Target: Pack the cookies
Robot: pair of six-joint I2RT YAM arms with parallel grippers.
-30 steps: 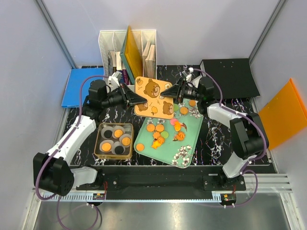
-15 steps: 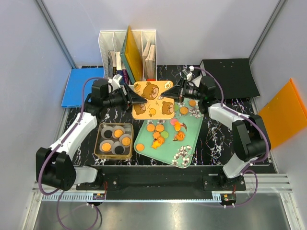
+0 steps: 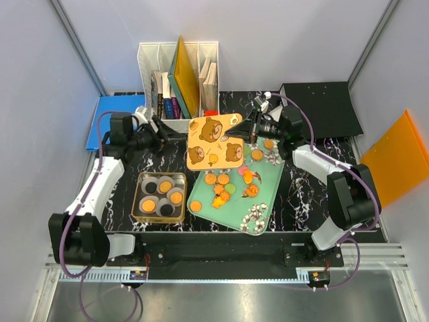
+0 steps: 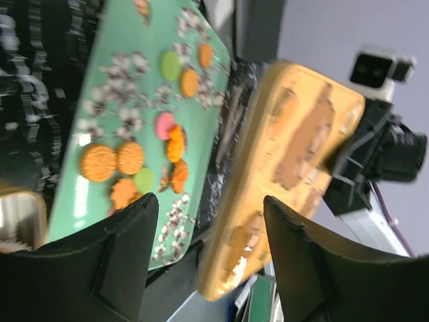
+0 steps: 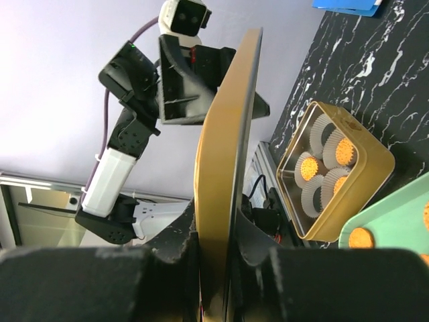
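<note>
The cookies [image 3: 222,179] lie on the mint-green tray [image 3: 268,176], mostly orange discs. More cookies [image 3: 175,198] sit in white paper cups inside the gold tin [image 3: 160,176]. My right gripper [image 3: 247,127] is shut on the right edge of the yellow bear-print lid [image 3: 213,142], which hangs tilted above the tray's far end. In the right wrist view the lid [image 5: 224,201] runs edge-on between my fingers [image 5: 181,268], with the tin [image 5: 335,174] beyond. My left gripper [image 3: 171,136] stands open just left of the lid, apart from it. Its wrist view shows the lid [image 4: 295,168] and the tray [image 4: 134,100].
A white file organiser with books and a yellow folder [image 3: 177,74] stands at the back. A blue folder [image 3: 110,121] lies at the back left, a black pad [image 3: 318,107] at the back right, an orange sheet [image 3: 399,157] at the far right.
My left gripper has opened, let go of the lid and pulled back to the left. My right gripper has shut on the lid's right edge and now holds it alone.
</note>
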